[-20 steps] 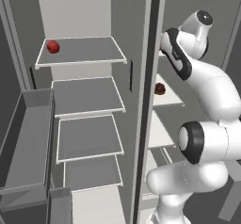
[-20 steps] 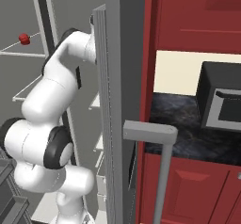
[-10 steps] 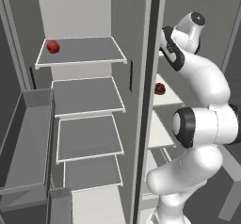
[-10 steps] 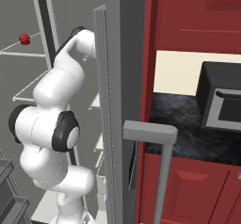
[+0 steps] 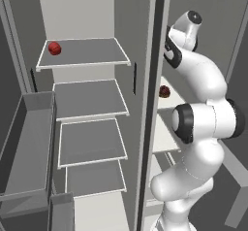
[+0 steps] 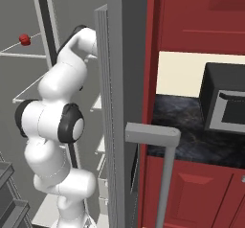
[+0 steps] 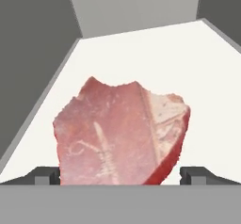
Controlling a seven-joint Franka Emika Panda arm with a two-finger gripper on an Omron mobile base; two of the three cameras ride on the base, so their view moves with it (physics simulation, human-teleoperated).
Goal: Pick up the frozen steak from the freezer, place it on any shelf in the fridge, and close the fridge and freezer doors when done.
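Grey and wide open, the side-by-side unit stands with both doors swung out, the fridge (image 5: 87, 108) on one side showing broad white-edged shelves, the freezer (image 5: 167, 128) on the other. On the top fridge shelf (image 5: 85, 53) sits a bright red ball (image 5: 54, 48); a dark red lump (image 5: 164, 91) rests on a freezer shelf. The arm reaches high into the freezer. In the hand view the frozen steak (image 7: 120, 133) lies flat on a pale shelf, close in front of the gripper (image 7: 120, 175), whose fingertips (image 7: 46, 175) stand apart on either side of the slab, spread wide and not visibly gripping it, apparently lined up to close on its edges.
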